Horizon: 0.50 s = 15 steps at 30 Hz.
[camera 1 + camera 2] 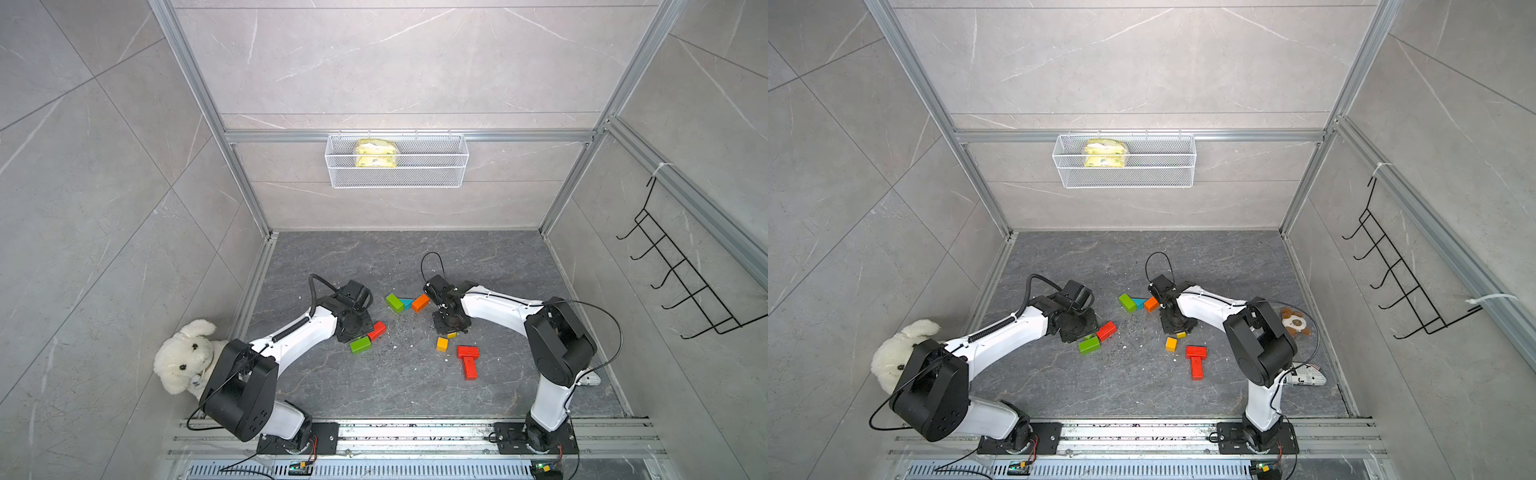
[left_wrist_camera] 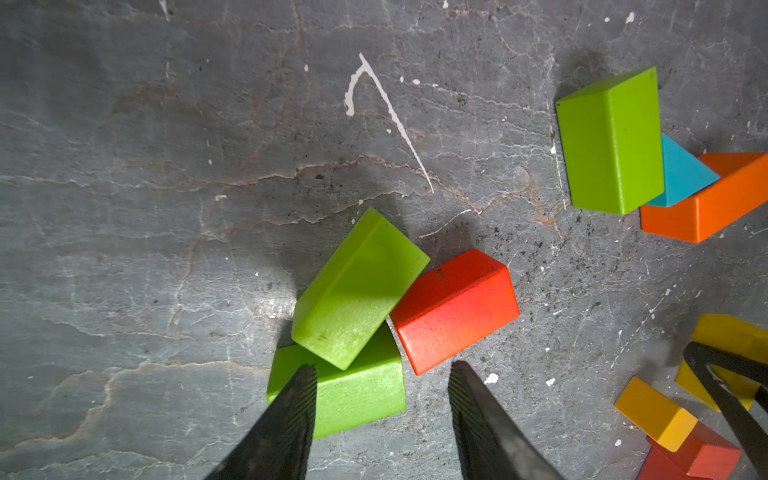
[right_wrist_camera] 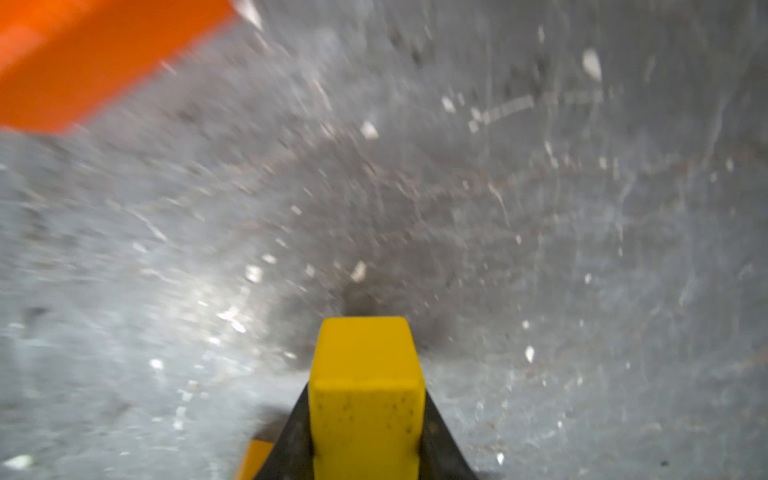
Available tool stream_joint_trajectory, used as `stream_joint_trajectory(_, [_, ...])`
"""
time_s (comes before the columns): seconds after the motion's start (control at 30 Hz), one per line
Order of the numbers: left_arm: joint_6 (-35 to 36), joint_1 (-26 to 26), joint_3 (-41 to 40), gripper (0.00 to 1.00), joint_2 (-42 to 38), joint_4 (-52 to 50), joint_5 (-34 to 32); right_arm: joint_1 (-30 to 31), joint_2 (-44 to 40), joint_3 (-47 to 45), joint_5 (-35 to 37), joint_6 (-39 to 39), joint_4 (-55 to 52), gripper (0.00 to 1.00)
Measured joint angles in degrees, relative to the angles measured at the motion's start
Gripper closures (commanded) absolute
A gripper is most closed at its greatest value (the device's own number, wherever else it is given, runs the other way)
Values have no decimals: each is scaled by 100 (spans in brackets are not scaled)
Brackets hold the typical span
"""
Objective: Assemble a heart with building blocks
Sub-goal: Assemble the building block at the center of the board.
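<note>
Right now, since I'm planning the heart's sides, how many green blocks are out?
3. The far green block touches the teal triangle. Two lie at the left gripper: the upper green block propped on the lower green block. Others may hide under the arms.

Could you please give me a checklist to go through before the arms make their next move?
1. Right gripper shut on yellow block: ok.
2. Left gripper open and empty: ok.
3. Teal triangle touching orange block: ok.
4. Tilted green block lying flat: not ok, it leans on lower green block.
5. Floor below yellow block free: cannot tell, right wrist view blurred.
</note>
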Motion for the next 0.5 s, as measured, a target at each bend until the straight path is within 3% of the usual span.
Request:
stream_joint_trajectory(0.17, [-2,9,0,45,0,17,-2,26,400,540,-199,-348,35,84])
stream_joint_trajectory(0.33, [-2,9,0,45,0,26,-2,155,730,756,-162,-385,17,55])
stream_joint_trajectory(0.5, [-2,15,0,45,0,26,-2,210,562,599,120,70,-101,54])
